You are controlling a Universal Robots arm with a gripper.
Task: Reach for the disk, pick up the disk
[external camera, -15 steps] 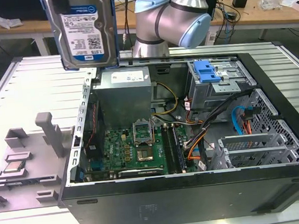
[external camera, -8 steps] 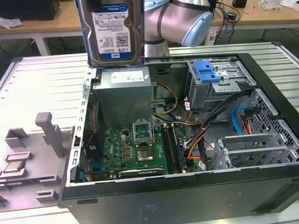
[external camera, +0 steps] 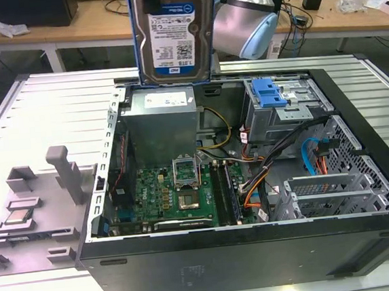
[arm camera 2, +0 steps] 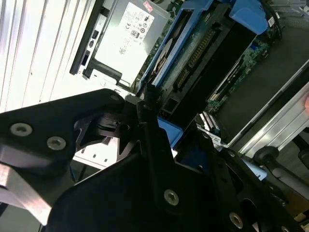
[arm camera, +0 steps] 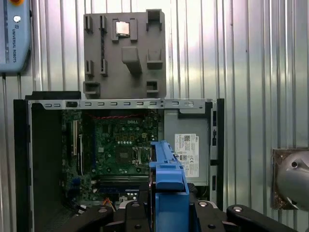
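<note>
Disk held in the air over the open computer case, gripper closed on its blue bracket.

At the exterior view's left a grey tray (external camera: 42, 193) with a small chip (external camera: 18, 217) sits on the ribbed surface (external camera: 54, 103). At centre the disk (external camera: 174, 35) hangs upright, label facing the camera, clear above the computer case (external camera: 362, 192). Just right of it is the arm (external camera: 251, 18), reaching down from above. In the first wrist view the gripper (arm camera: 169, 208) clamps the bracket edge from both sides and looks straight down into the case. The disk is probably rigid, dense, smooth-sided and shock-sensitive, so it is best held by the narrow bracket edges, not the label face.
</note>
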